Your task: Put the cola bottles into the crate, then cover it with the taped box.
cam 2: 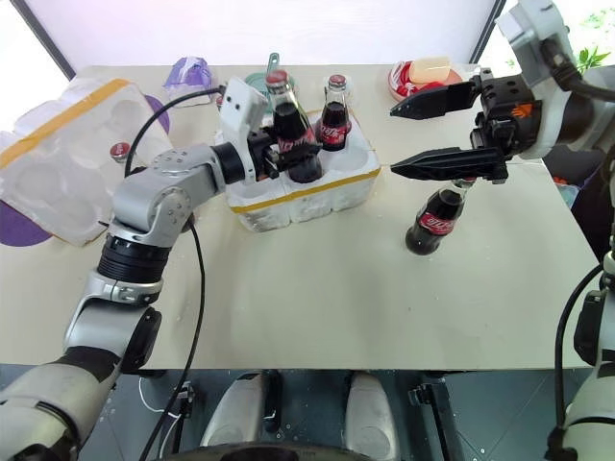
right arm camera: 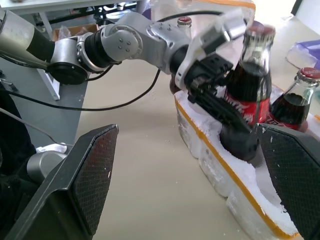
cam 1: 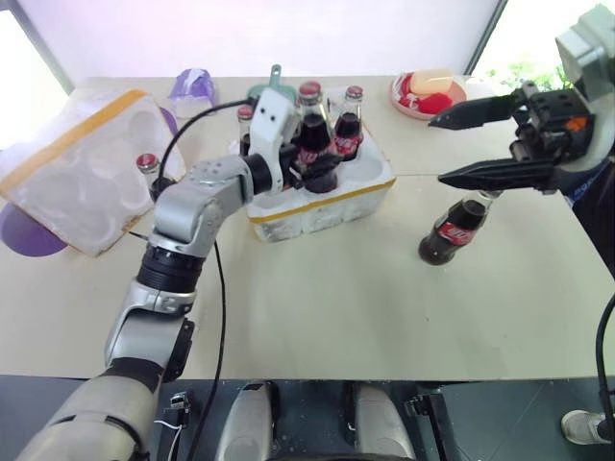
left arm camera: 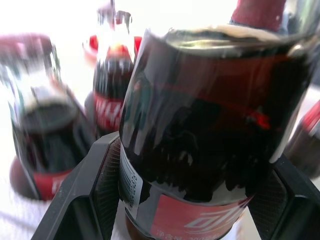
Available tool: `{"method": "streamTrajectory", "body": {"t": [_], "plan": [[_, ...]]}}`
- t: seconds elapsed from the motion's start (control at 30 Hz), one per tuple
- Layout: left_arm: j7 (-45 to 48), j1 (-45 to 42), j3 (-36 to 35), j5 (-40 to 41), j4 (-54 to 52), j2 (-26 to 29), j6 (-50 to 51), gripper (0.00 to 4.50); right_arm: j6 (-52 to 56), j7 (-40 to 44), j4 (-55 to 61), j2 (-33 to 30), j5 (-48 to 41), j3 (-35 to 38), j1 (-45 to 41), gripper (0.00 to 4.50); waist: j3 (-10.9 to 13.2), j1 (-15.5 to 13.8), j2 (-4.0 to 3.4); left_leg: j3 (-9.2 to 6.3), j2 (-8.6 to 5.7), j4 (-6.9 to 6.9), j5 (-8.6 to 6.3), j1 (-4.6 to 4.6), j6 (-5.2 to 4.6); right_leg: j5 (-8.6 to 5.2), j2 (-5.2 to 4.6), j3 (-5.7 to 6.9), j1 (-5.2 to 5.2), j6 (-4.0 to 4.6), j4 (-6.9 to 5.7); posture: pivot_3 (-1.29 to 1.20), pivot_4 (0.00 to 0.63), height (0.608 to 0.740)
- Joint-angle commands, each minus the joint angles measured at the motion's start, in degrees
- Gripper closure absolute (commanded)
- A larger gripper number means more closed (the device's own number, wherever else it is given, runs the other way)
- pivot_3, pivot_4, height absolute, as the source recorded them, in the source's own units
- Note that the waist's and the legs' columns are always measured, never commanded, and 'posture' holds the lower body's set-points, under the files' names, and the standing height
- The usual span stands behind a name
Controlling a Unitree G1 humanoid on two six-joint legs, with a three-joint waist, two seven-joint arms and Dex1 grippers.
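Left gripper (cam 1: 309, 158): jaws clamped on the body of a cola bottle (cam 1: 312, 130), one black finger (left arm camera: 95, 185) on each side of the dark glass in the wrist view. The held bottle stood upright at the front of the crate (cam 1: 322, 206), its base down at a well; whether it was fully seated could not be told.

Right gripper (cam 2: 432, 130): jaws spread wide, holding nothing, the long black fingers pointing toward frame left, in the upper right of the head views. It hung above a lone bottle (cam 2: 437, 219) standing on the table (cam 1: 346, 307) at right of centre, well clear of the crate. The upper finger sat near a pink plate (cam 1: 408, 101) at the table's far edge.

Crate: upper centre of frame, white foam with a yellow band along its front. A second bottle (cam 1: 348, 123) stood in it just right of the held one, and another (cam 1: 245, 127) toward its left rear, partly behind the left wrist.

Taped box (cam 1: 72, 168): upper left of frame, lying open side up, round wells showing, yellow tape across it. A red bottle cap (cam 1: 146, 161) showed at the box's right edge, beside the left forearm. A purple-tinted bag (cam 1: 192, 88) lay behind it at the far edge of the table.
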State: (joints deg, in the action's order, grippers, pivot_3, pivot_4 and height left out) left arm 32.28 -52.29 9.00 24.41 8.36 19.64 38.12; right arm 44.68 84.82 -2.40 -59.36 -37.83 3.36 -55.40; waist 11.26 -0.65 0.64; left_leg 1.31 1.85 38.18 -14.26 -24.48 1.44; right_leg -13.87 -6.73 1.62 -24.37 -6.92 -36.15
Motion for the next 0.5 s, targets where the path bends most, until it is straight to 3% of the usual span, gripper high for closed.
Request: {"method": "streamTrajectory", "body": {"t": [0.03,0.3,0.33,0.4,0.5], "plan": [[2.34,-2.05,0.42,-0.84,-0.6,-0.59,0.74,1.76,-0.68,-0.76,1.42,-0.08,-0.85,2.23,0.16,0.0,0.0,0.03,0.0,0.0,0.0,0.0,0.0,0.0,0.0,0.0,0.0,0.0,0.0,0.0,0.0,0.0,0.15,0.736],[2.95,-5.91,1.61,-7.46,16.23,-5.33,-3.02,1.76,-1.45,-1.67,1.48,1.43,-0.47,1.43,0.33,0.0,-0.01,-0.19,0.0,0.0,-0.01,0.05,0.0,0.02,0.0,0.01,0.0,0.01,0.04,-0.01,-0.02,0.0,0.15,0.736],[2.87,-6.64,1.23,-8.04,18.26,-5.93,-3.66,0.72,-1.53,-1.62,1.5,1.47,-0.41,1.39,0.35,0.0,-0.03,-0.34,0.0,0.0,-0.01,0.05,0.0,0.02,0.0,0.01,-0.01,0.01,0.05,-0.01,-0.02,0.0,0.15,0.736],[3.14,-7.69,0.79,-8.97,20.87,-6.6,-5.04,0.06,-1.47,-1.69,1.55,1.57,-0.47,1.41,0.36,0.0,-0.03,-0.45,0.0,-0.03,-0.02,0.09,0.01,0.04,0.0,0.03,-0.01,0.03,0.15,-0.05,-0.01,0.0,0.15,0.736],[4.53,-6.97,-0.16,-8.53,17.5,-6.01,-4.46,0.06,-1.2,-2.08,2.05,1.71,-0.68,1.54,0.65,0.0,-0.03,-0.08,0.01,-0.03,-0.03,0.14,0.01,0.07,0.01,0.08,-0.02,0.01,0.21,-0.11,0.0,0.0,0.15,0.736]]}}
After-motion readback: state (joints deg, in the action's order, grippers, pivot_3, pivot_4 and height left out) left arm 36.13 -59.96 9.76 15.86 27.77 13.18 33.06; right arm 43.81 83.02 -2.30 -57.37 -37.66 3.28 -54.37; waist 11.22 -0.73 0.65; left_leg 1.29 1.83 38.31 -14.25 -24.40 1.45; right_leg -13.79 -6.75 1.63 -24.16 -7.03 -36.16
